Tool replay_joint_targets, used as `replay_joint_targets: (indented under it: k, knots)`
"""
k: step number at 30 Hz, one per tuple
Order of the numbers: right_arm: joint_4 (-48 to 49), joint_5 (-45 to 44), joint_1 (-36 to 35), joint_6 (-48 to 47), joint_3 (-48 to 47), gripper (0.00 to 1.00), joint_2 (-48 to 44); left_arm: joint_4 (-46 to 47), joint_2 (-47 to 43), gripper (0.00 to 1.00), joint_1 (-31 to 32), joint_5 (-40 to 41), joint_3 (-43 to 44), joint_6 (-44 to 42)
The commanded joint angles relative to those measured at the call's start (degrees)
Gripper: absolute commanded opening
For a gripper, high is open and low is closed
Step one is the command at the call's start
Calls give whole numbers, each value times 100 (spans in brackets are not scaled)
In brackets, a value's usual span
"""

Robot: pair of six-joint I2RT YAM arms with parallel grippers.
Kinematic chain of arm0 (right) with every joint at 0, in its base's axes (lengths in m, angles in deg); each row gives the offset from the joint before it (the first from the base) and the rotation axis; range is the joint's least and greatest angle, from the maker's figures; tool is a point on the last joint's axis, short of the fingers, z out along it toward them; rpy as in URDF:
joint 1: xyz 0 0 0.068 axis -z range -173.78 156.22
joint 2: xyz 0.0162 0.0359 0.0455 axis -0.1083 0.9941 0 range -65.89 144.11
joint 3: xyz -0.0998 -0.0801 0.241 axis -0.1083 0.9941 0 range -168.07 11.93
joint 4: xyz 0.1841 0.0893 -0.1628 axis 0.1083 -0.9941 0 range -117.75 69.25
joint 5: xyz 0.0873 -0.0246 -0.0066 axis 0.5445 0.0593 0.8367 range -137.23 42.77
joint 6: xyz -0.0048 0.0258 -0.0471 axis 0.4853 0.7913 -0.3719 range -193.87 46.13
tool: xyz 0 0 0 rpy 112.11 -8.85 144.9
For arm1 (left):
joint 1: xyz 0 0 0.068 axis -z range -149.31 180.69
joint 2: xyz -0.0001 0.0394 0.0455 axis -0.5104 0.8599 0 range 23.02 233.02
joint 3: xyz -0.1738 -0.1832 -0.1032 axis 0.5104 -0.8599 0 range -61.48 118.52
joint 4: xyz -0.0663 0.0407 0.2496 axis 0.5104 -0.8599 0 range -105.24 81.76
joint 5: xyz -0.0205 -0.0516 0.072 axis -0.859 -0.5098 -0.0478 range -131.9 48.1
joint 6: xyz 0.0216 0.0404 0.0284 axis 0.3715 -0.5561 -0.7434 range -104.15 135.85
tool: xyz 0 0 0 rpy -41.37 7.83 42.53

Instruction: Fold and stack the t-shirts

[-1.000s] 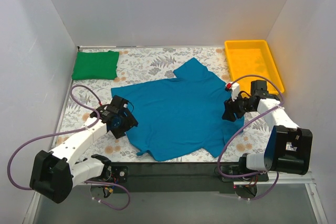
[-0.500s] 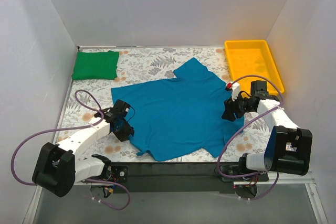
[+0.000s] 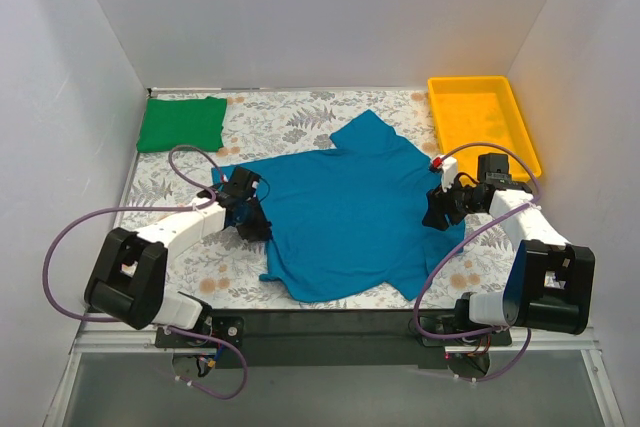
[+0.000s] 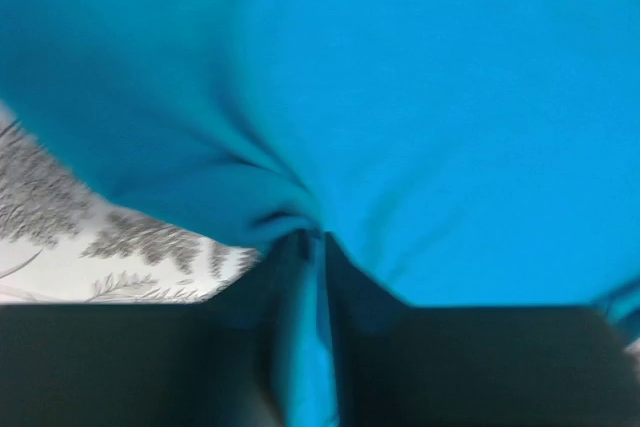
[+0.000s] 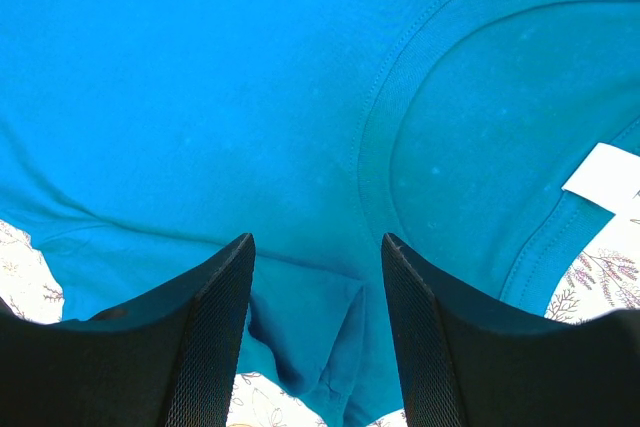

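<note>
Teal t-shirt (image 3: 350,212) edge is clamped in your left gripper (image 4: 315,239) at nine o'clock; nip the gaping, empty right gripper (image 5: 316,257) at three, then lift level.

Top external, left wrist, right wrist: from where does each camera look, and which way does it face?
Top external: above and behind the robot, facing down and forward at the table; the left arm and right arm show.
Left wrist: on the left arm, facing along the left tool, shut on the edge of the teal-blue shirt.
Right wrist: on the right arm, facing down between the open right tool's fingers at the shirt's collar.
Shared: all three show the teal-blue shirt.
</note>
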Motion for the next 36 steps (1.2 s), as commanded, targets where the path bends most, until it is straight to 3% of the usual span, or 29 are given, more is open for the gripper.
replay_joint_targets:
  k: [1,3,6,8,12,17,20,26,32,36]
  knots:
    - [57,31,11,2,55,61,-115,540,-127,19,-19,-679,372,-731]
    - [57,31,11,-6,63,61,-115,470,-285,35,-19,-610,495,-863]
    - [57,40,11,-24,72,60,-115,119,-856,46,-19,-277,644,-881]
    - [57,49,11,-33,81,61,-115,-320,-1330,47,-19,-223,680,-794]
    - [57,93,11,-42,63,60,-80,-1338,-1946,47,-10,-406,340,-101]
    - [48,119,11,-42,55,60,-71,-2192,-3061,43,-1,-811,-804,2014]
    - [48,154,11,-42,63,61,-62,-2720,-3590,43,16,-1029,-1042,2448]
    - [31,163,11,-33,63,60,-141,-2862,-3407,42,16,-1031,-1227,2529]
    - [39,119,11,-42,116,61,-229,-1974,-2774,38,25,-1216,-1535,2591]
    - [31,128,11,-68,90,61,-176,-1746,-2580,28,16,-1066,-1508,2494]
